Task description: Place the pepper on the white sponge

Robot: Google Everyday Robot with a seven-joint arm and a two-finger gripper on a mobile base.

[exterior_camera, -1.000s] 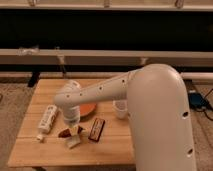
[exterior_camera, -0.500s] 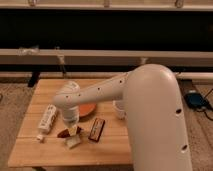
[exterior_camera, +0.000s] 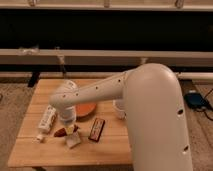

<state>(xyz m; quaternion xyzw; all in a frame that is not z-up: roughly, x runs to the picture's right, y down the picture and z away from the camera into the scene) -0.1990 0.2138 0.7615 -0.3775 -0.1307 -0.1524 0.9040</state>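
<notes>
Camera view: jaws seemingly over pepper (exterior_camera: 60,132)

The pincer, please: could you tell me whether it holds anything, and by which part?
It cannot be told: the pincer sits low, right by the pepper and the white sponge, and any hold is hidden.

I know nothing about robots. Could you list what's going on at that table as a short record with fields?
table: wooden, low, in front of a dark wall
gripper: pointing down over the table's front left, right at the pepper
pepper: dark red, lying across the back end of the sponge
sponge: pale block, near the front edge
tube: white, lying at the left
plate: orange, behind the gripper
box: dark, right of the sponge
cup: white, beside the arm
</notes>
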